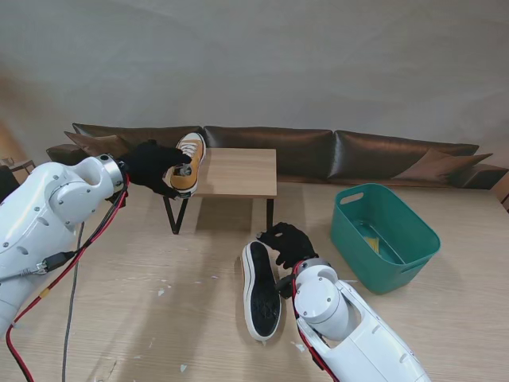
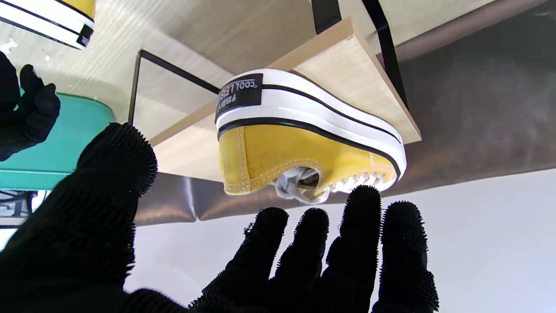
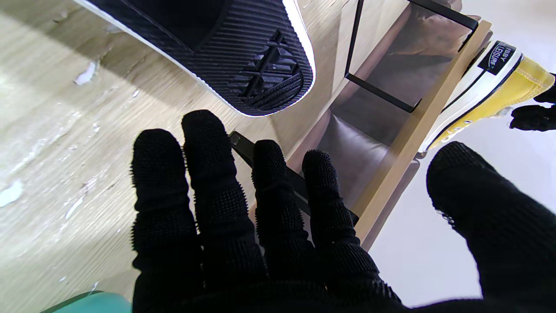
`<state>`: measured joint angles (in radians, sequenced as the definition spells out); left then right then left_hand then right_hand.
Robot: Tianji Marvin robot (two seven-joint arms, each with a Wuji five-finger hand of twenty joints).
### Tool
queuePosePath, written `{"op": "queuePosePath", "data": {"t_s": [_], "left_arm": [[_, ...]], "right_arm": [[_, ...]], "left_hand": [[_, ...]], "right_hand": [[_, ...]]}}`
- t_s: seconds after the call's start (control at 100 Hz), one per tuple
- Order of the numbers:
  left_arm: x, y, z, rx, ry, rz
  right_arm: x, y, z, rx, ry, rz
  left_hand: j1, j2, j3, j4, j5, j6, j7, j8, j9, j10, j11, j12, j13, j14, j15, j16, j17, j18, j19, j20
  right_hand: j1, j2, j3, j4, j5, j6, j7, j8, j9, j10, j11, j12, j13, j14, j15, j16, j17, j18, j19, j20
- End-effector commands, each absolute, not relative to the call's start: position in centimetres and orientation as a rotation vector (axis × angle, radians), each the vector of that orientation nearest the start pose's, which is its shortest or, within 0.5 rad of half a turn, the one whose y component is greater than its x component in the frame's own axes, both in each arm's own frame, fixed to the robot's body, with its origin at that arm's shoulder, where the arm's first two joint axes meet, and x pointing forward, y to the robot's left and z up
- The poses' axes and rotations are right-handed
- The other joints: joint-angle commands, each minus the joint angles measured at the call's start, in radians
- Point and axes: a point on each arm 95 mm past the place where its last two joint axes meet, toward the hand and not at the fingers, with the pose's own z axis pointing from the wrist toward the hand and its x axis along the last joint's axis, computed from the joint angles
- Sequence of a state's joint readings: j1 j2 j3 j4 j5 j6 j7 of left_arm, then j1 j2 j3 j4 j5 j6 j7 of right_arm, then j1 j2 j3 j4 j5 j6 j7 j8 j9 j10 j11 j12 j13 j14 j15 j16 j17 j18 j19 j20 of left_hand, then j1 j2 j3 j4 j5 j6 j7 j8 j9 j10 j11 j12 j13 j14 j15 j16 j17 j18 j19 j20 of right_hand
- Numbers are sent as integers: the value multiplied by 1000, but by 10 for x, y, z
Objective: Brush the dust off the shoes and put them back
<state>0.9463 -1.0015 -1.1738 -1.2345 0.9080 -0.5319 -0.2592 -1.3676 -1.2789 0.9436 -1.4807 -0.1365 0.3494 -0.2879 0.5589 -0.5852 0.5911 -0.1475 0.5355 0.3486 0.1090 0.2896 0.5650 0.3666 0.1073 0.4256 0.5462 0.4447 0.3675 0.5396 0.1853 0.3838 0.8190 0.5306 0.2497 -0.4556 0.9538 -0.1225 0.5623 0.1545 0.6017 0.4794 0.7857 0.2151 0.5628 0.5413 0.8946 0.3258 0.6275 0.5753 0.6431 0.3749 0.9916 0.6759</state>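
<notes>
While the left robot hand [image 1: 156,165], fingers spread, hovers at the yellow shoe [image 1: 188,161] on the shelf [image 1: 238,173], the empty right robot hand [image 1: 288,243] sits beside the sole-up shoe [image 1: 261,289] on the tabletop [image 1: 143,278], likely next to lift.

even, soft indoor light, bright overall, no hard glare. small stand [image 1: 235,172] throws a faint shadow toward 6 o'clock on the table [image 1: 143,263]. stand view sharp, slight bending at edges. wrist views wide-angle, near black gloves dark, little detail.
</notes>
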Motion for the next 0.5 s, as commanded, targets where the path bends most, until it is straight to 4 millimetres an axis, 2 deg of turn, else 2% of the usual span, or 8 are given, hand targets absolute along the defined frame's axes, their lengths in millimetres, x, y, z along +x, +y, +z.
{"op": "queuePosePath", "data": {"t_s": [0.0,0.13,0.22,0.24,0.29,0.42,0.44,0.49], "left_arm": [[544,61,-178,-795,1848,-1473],[542,61,-177,-787,1832,-1486],[538,59,-171,-767,1809,-1511],[537,58,-169,-763,1802,-1519],[534,56,-165,-749,1779,-1542],[525,45,-155,-731,1707,-1613],[524,42,-154,-734,1698,-1625],[519,36,-152,-749,1673,-1656]], "right_arm": [[427,105,-336,-2527,-1007,-2069],[427,105,-336,-2527,-1007,-2068],[427,105,-337,-2525,-1008,-2069],[427,105,-337,-2525,-1009,-2069],[427,105,-336,-2524,-1009,-2072],[425,104,-333,-2517,-1005,-2093],[425,104,-333,-2515,-1008,-2097],[424,103,-331,-2511,-1017,-2106]], "left_hand": [[-27,8,-13,23,-15,23,-5,-6,-15,26,-10,-9,-21,24,-22,-8,-15,32,-19,10],[-31,18,-13,24,-22,20,-7,-9,-26,29,-15,-12,-37,26,-31,-12,-24,29,-28,15],[-46,59,-25,25,-31,-4,-10,-11,-36,15,-19,-17,-67,29,-51,-21,-47,29,-44,16],[-35,80,-64,33,-31,-9,-8,-12,-38,10,-19,-24,-74,26,-63,-30,-54,29,-56,30],[-40,115,-81,38,-26,-26,-4,-11,-36,1,-16,-26,-83,17,-66,-31,-67,29,-65,37],[-20,164,-114,52,5,-57,17,4,-4,-20,-6,-15,-79,15,-58,-20,-76,20,-53,75],[3,178,-151,59,13,-63,19,12,7,-21,-3,-5,-75,16,-53,-11,-74,19,-50,95],[22,185,-161,63,37,-68,31,21,34,-19,13,10,-61,16,-37,1,-65,15,-28,115]], "right_hand": [[-17,34,26,22,-17,0,12,-20,16,21,9,-15,17,13,12,7,-330,18,3,12],[-16,33,26,22,-17,0,12,-20,18,21,10,-14,17,14,12,7,-331,18,3,12],[-16,33,25,22,-17,0,12,-21,18,20,10,-14,17,15,12,8,-330,17,4,13],[-16,33,26,22,-17,0,12,-21,17,20,9,-14,17,15,12,8,-330,18,4,13],[-16,33,26,22,-17,1,11,-21,18,22,9,-14,17,15,12,8,-329,18,4,13],[-16,32,25,21,-15,1,12,-21,16,22,9,-14,16,14,11,7,-328,19,4,13],[-16,33,25,21,-15,1,12,-21,15,22,8,-14,16,13,11,8,-328,19,5,13],[-18,33,25,21,-13,-1,12,-21,13,21,8,-15,15,12,11,7,-327,20,5,13]]}}
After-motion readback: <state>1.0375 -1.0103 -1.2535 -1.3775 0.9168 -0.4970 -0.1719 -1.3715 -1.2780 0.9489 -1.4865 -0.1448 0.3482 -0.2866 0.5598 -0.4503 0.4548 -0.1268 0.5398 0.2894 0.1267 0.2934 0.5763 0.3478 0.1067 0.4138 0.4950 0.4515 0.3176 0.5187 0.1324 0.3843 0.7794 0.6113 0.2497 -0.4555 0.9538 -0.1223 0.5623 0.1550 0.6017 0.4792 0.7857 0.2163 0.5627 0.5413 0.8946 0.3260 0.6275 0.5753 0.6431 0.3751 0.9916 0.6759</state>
